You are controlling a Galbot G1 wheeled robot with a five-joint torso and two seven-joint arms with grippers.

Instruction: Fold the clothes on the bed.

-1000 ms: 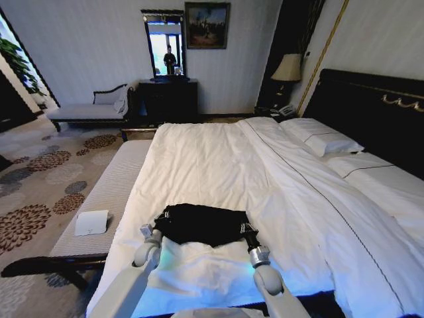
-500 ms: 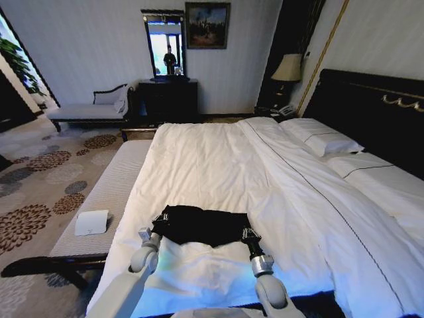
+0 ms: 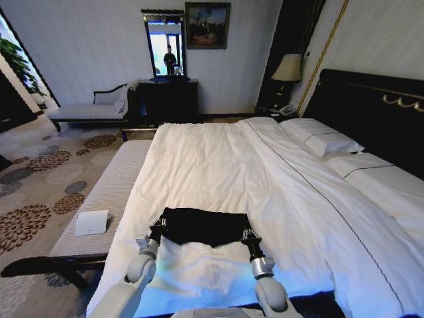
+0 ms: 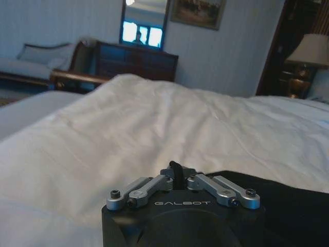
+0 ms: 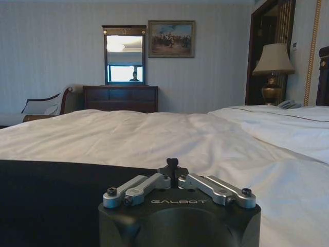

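T-shirt lettering: none could be read on the black T-shirt (image 3: 201, 226); it lay bunched in a dark band in the head view.
T-shirt extent: cut off by the picture's edge in both wrist views (image 4: 288, 206) (image 5: 51, 200).
Left tool grip: the fingertips of the left tool (image 3: 154, 233) met the shirt's near left corner, the contact too small to make out.
Right tool grip: the right tool (image 3: 248, 235) sat at the near right corner, its tips lost against dark cloth.
Bed: the bed (image 3: 218, 159) ran past the right and lower edges.
Arms: both were cropped at the bottom edge.
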